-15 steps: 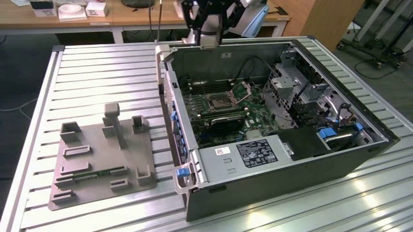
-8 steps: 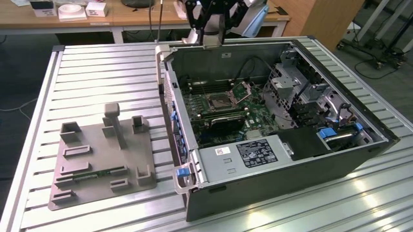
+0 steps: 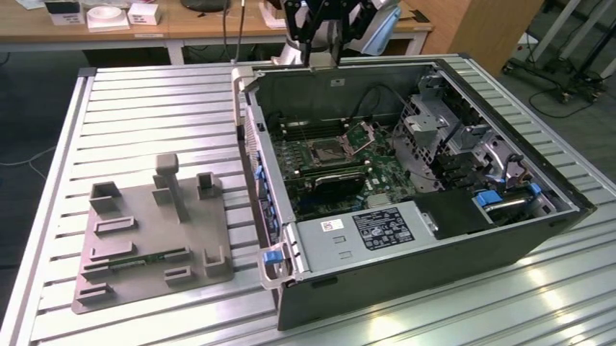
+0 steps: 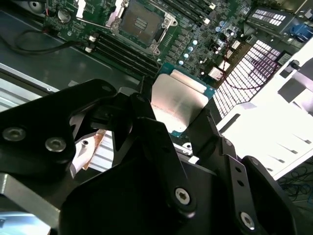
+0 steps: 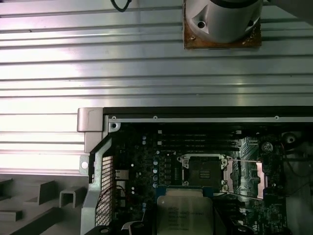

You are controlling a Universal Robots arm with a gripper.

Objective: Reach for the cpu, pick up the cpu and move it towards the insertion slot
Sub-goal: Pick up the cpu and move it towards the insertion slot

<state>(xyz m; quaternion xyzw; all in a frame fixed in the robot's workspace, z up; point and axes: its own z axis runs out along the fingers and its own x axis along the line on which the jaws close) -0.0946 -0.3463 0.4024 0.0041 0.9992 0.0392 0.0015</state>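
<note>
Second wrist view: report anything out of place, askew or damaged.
Nothing stands out. The hand is shut on the flat square silver-topped cpu, held level between its black fingers above the green motherboard. The square metal-framed insertion slot lies open, bracket raised, nothing in it.

Silver-topped cpu [image 4: 178, 103] held aloft; insertion slot [image 5: 205, 171] open below.

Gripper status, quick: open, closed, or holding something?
Gripper: shut on the cpu, held above the open computer case.
</note>
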